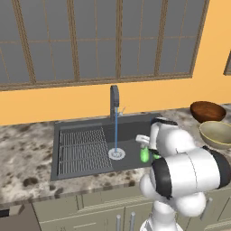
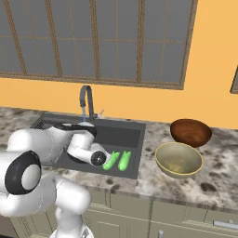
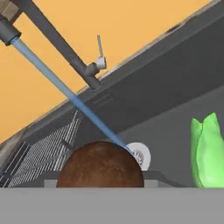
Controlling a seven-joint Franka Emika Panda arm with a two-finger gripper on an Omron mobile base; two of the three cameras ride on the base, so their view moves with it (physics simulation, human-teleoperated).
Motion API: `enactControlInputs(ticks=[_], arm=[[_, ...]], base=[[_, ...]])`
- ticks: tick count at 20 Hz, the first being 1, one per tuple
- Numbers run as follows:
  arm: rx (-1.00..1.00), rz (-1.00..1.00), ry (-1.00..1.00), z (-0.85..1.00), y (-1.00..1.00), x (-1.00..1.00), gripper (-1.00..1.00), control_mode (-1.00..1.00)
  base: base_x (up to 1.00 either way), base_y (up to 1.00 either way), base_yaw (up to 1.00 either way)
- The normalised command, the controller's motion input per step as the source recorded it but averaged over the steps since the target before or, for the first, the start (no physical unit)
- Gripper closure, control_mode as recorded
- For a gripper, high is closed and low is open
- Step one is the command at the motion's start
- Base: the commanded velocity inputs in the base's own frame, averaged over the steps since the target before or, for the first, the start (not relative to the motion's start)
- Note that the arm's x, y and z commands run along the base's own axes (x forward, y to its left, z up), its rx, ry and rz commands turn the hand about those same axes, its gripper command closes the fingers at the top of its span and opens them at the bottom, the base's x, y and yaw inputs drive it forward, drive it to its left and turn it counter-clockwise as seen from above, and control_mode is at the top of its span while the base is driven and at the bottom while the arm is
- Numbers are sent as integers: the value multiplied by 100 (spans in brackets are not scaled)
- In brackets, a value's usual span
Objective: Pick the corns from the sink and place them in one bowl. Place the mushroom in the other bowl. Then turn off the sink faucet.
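I am holding the mushroom [image 3: 100, 165] tight in my claw [image 3: 100, 181] over the sink [image 1: 131, 128], with a corn [image 3: 209, 151] lying beside and water [image 1: 116, 131] running.

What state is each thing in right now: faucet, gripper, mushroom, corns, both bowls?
sink faucet: on, water streaming to the drain.
gripper: shut on the mushroom.
mushroom: held at the fingertips, over the sink.
corns: both lying in the sink, side by side.
tan-olive bowl: upright on the counter, empty.
reddish-brown bowl: upright on the counter, empty.
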Motion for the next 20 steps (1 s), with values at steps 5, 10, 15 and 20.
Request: enactControlInputs(ticks=[5,10,15,20], arm=[[18,6,-6,100,-55,-40,100,-100],[10,0,6,93,-51,-41,100,-100],[0,-16,20,47,-54,-51,100,-100],[-2,-30,32,15,-41,-31,100,-100]], base=[[0,0,0],[0,0,0],[0,0,0],[0,0,0]])
